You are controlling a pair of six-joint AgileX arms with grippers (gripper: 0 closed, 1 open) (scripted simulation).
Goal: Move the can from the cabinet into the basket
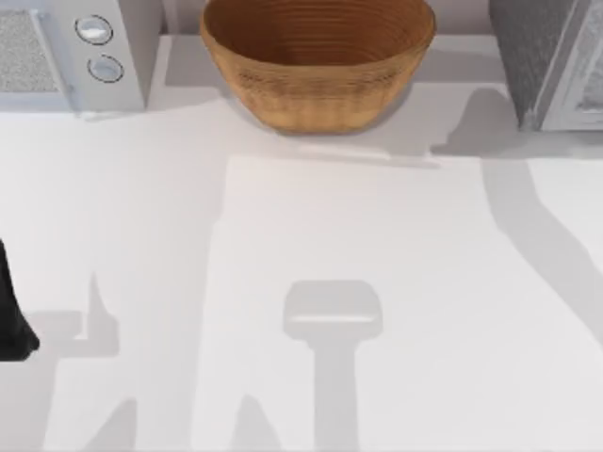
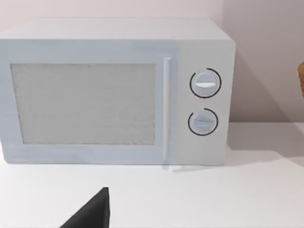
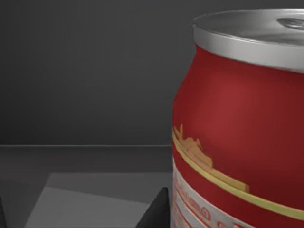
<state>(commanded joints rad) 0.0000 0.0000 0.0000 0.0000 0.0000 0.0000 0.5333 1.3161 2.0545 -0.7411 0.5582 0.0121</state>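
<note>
Red can (image 3: pixel 237 123) w/ silver top is seen upright, very close, inside the dark cabinet (image 1: pixel 551 61), which stands beside the basket (image 1: pixel 316 61). Right gripper's opening can't be told; nothing is seen held. Risk: can tipped or pushed deeper if approached off-centre. Basket appears empty. Left arm (image 1: pixel 11 315) is parked well away from basket.

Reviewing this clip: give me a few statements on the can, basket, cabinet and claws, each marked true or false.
1. The basket holds the can. False: the basket is empty; the can stands upright in a dark grey enclosure in the right wrist view.
2. The can is red with a silver top. True.
3. The cabinet is at the table's far right. True.
4. The left claw faces the cabinet. False: it faces the white microwave.
</note>
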